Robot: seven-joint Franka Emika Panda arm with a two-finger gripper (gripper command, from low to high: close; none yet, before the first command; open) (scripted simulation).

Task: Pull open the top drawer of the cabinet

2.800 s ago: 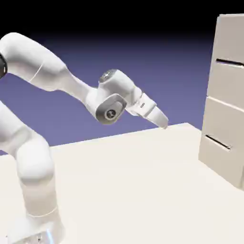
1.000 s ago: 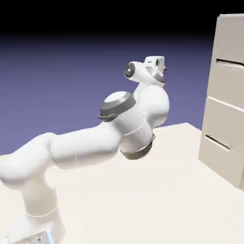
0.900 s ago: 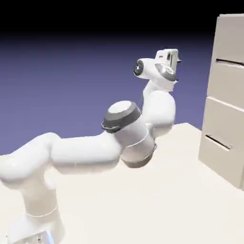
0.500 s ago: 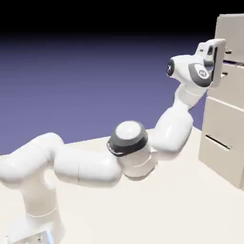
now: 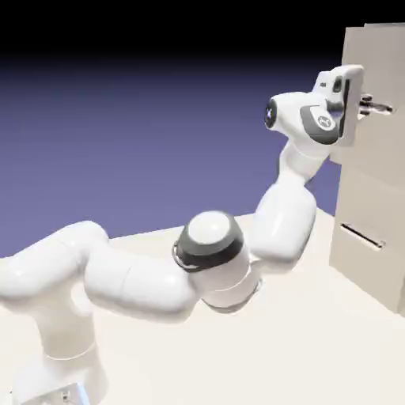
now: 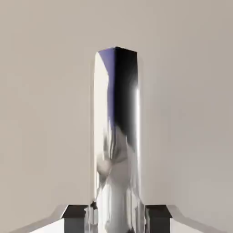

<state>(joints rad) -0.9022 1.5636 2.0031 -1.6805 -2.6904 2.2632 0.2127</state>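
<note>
Top drawer: the top drawer [image 5: 384, 63] is the uppermost front of the cabinet [image 5: 385, 24], at the exterior view's right; you see it standing proud of the lower drawer [image 5: 376, 206], so judge it partly open.
Bar handle: the bar handle [image 6: 116, 136] is smooth, shiny and straight; it runs up the middle of the hand view.
Tool: the tool [image 6: 116, 218] is closed on the bar handle, one finger on each side.
Expected load: treat the drawer as a broad, stiff box, likely heavier than the slim bar suggests, sliding on one line only.
Grip point: hold the bar near its middle; polished metal may slip if you pull askew.
Next move: draw straight back from the cabinet, keeping your grip square.
Arm: the arm [image 5: 142, 281] reaches over the table [image 5: 324, 340]; allow it room to fold as you pull.
</note>
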